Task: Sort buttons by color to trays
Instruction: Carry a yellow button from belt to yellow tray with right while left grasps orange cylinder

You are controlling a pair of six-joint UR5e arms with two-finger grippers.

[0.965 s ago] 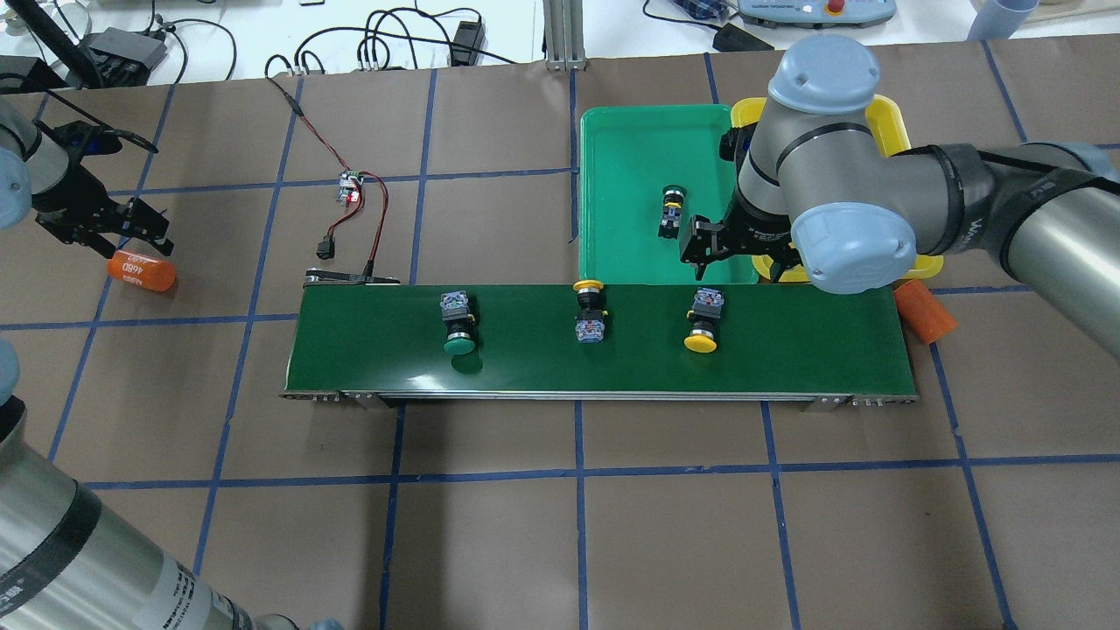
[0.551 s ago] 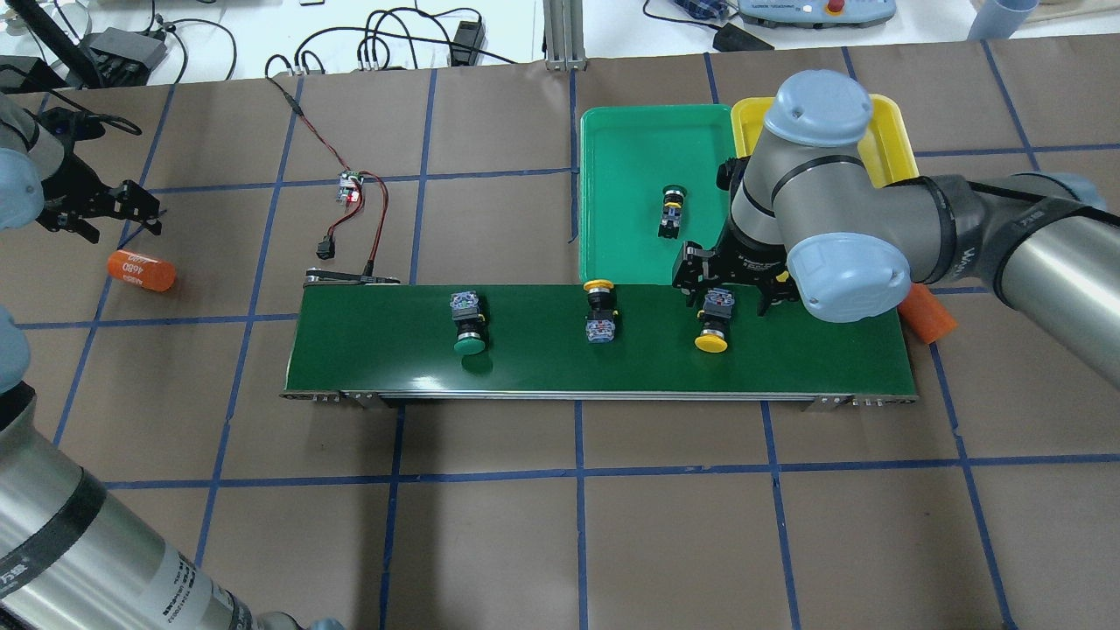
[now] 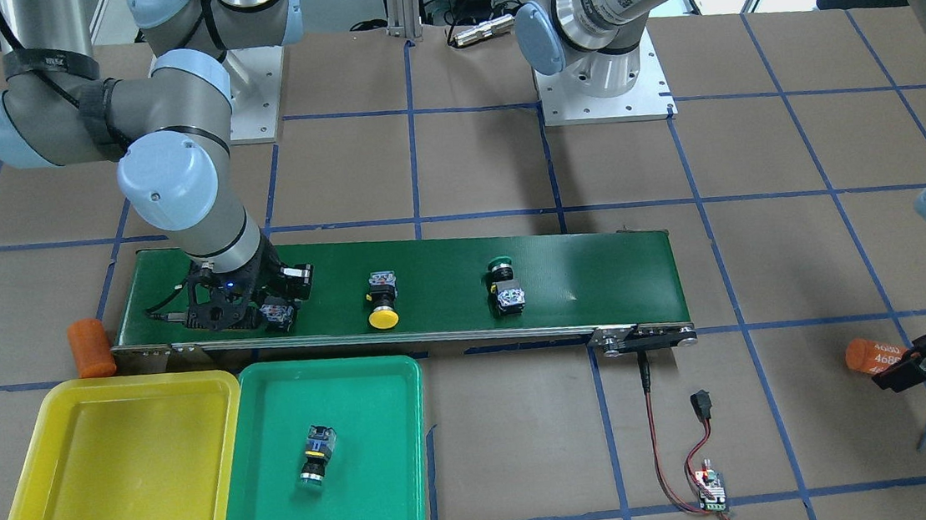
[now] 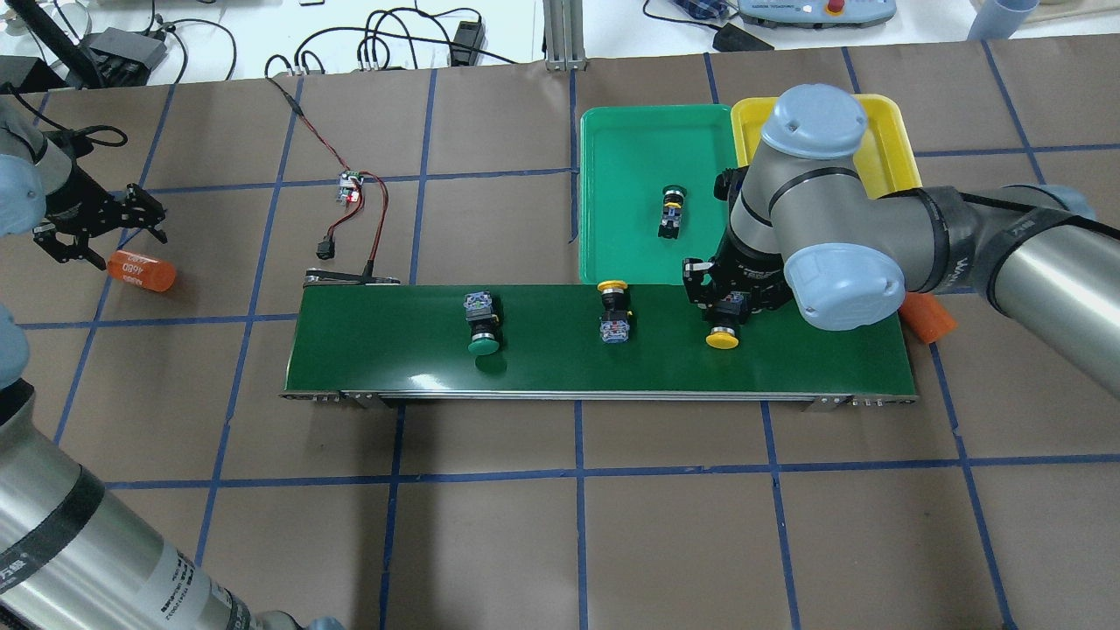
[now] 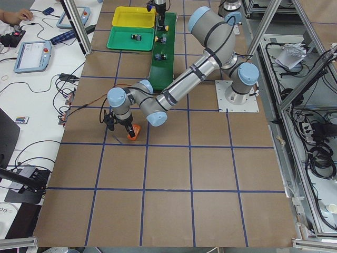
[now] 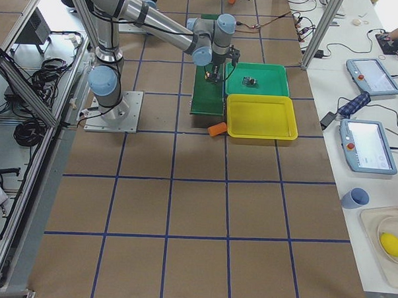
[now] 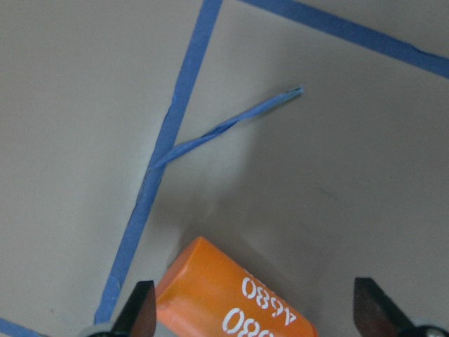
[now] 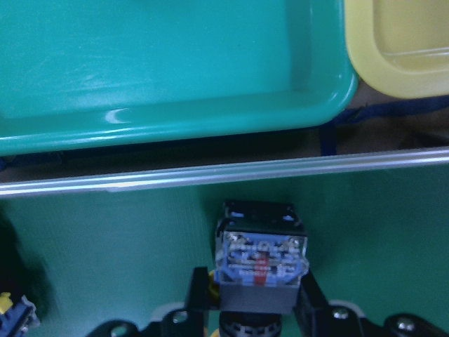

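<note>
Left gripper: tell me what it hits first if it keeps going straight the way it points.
Probably the orange cylinder marked 4680, lying between the open left gripper fingertips; beside it, only the brown table. Depth is unclear.

Yellow button [image 8: 259, 263], its cap lost past the right wrist frame's six o'clock edge; orange cylinder [image 7: 224, 298] likewise cropped at six o'clock in the left wrist view.

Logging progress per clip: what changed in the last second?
The right gripper came off the green tray down onto the belt and now straddles the end yellow button; a firm grip isn't clear. That button, the middle yellow button and the belt's green button rode toward the robot's right. The left gripper shifted slightly by the orange cylinder. The tray's green button and the cylinder stayed.
</note>
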